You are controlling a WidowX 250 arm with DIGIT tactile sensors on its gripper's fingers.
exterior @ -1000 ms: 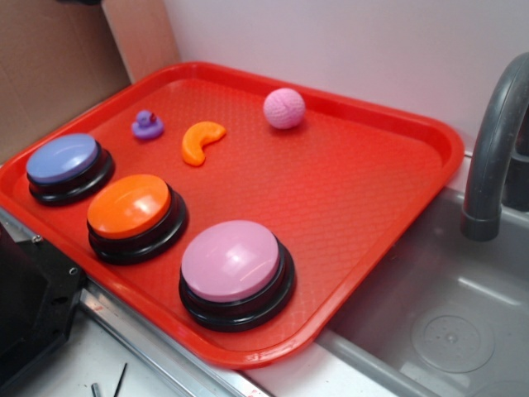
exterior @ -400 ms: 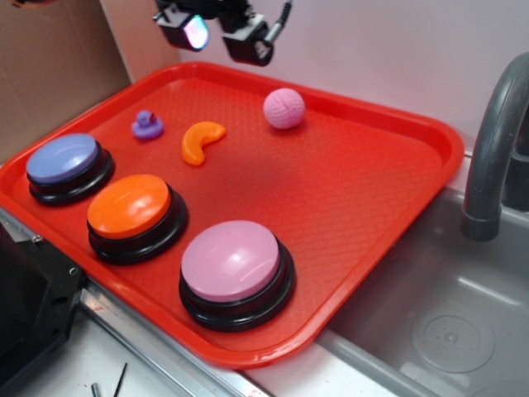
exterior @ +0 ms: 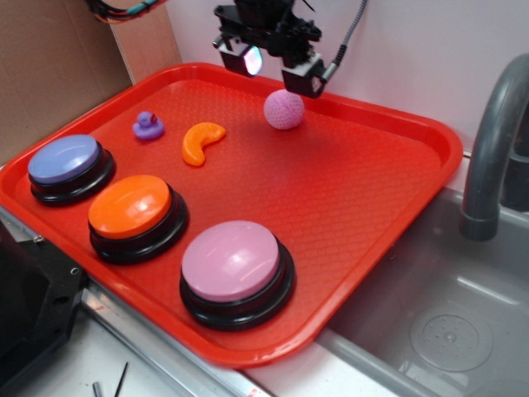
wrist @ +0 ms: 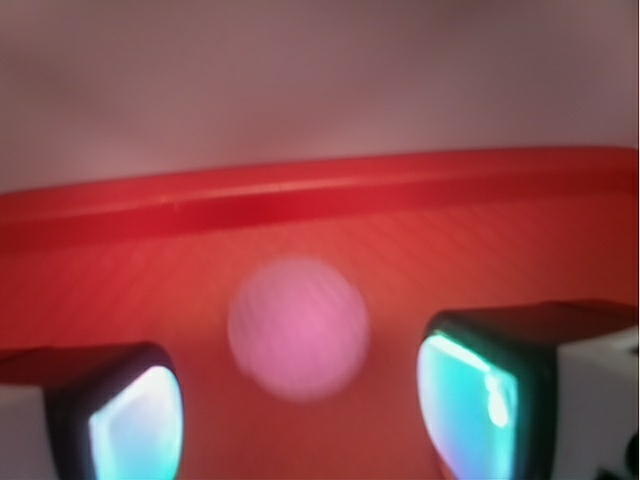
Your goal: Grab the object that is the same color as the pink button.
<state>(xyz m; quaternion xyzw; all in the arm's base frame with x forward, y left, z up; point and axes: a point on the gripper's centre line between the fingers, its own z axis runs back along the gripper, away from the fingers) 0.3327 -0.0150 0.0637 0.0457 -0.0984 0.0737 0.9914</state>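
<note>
Exterior: orange crescent point(exterior: 202, 141) near pink ball point(exterior: 283, 109)

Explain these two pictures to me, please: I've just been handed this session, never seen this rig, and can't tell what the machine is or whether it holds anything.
It is a small robot arm with one two-fingered gripper. The exterior view looks down from the side at a red tray beside a sink. The wrist view looks out from between the fingers.

On the tray lie three dome buttons, blue-purple, orange and the pink button, plus a tiny purple duck, an orange crescent and a small pink ball.

The gripper hangs open just above the ball, which shows blurred between the fingers in the wrist view. Nothing is held.
</note>
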